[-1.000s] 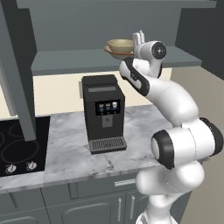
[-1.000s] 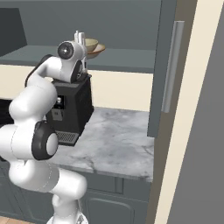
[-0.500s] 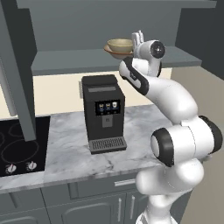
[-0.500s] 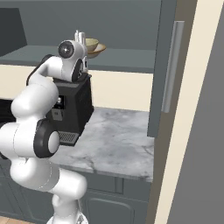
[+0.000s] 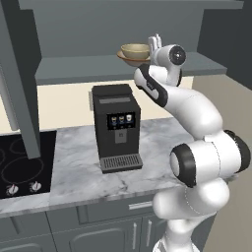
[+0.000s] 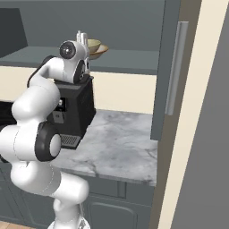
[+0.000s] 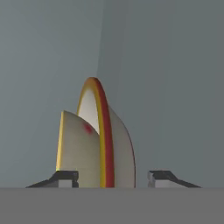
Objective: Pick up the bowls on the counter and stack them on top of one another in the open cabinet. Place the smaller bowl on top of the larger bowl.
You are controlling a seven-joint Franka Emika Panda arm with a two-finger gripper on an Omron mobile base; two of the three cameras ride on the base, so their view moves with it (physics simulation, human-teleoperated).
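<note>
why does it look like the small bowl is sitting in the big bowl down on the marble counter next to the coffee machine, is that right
Not the counter. In the left base view the small bowl sits in the big bowl up on the open cabinet's shelf, above the coffee machine.

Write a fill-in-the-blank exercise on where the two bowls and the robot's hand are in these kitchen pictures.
1. The smaller bowl sits inside the ____ bowl.
2. Both bowls rest on the shelf of the open ____.
3. The coffee machine stands on the marble ____.
4. The fingers of the hand are ____.

Missing words: larger; cabinet; counter; open
</note>
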